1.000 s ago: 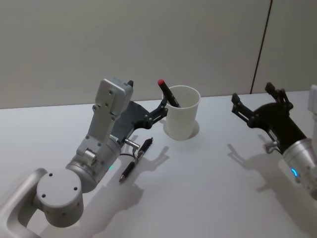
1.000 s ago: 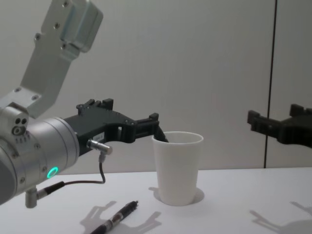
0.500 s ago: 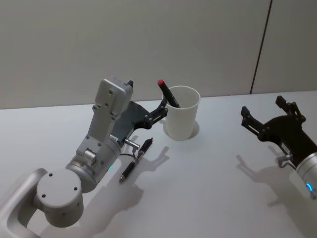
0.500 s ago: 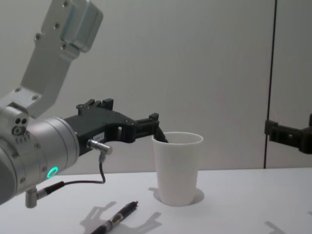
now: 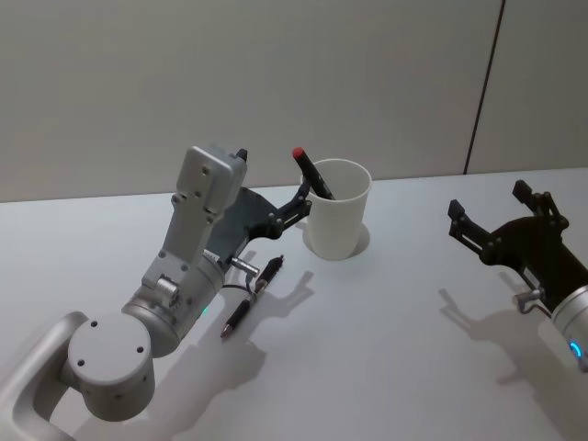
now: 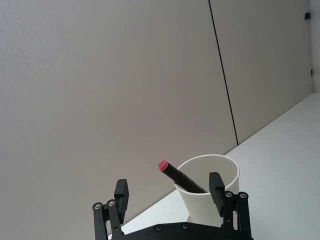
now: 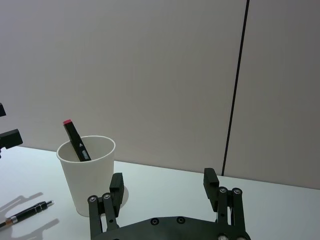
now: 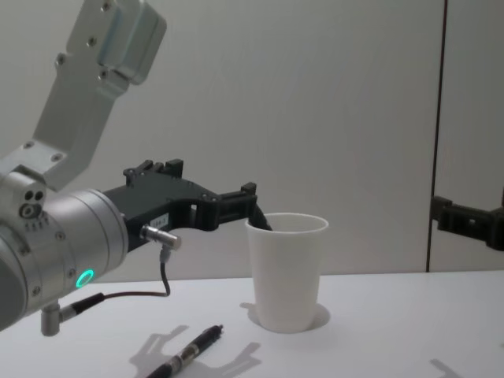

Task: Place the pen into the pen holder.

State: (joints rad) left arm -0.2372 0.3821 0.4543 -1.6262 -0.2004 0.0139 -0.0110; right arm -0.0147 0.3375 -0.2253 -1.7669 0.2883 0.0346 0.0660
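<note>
The pen holder (image 5: 337,219) is a white paper cup standing upright at the back middle of the table. A dark pen with a red cap (image 5: 310,174) leans inside it, its top sticking out over the rim. My left gripper (image 5: 300,197) hovers open just left of the cup's rim, holding nothing. In the left wrist view the pen (image 6: 178,174) and the cup (image 6: 212,195) lie beyond the spread fingers (image 6: 216,185). A second, black pen (image 5: 251,298) lies flat on the table under the left arm. My right gripper (image 5: 501,220) stands open, far right of the cup.
The white table (image 5: 386,349) ends at a grey wall with a dark vertical seam (image 5: 482,87). The left arm's cable (image 8: 126,295) hangs above the black pen (image 8: 189,354). Bare table lies between the cup and the right gripper.
My right gripper has drawn back to the right and lower, away from the cup. The left arm, the cup and both pens have stayed where they were.
</note>
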